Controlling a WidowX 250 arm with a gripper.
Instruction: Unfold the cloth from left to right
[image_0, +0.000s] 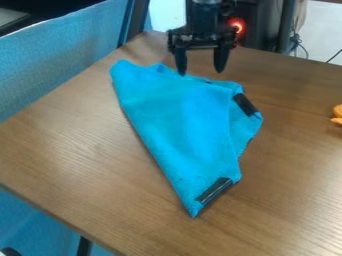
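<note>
The cloth (177, 125) lies folded mid-tabletop (80, 160), tapering towards six o'clock. At twelve, the fingers (220, 59) are parted and empty. The left-to-right unfolding seems wholly left to do.

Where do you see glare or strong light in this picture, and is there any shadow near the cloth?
Camera view: soft, pale sheen on the table, toward the picture's left; a red light glows beside the arm; a thin, faint shadow along the cloth's long edge.
</note>
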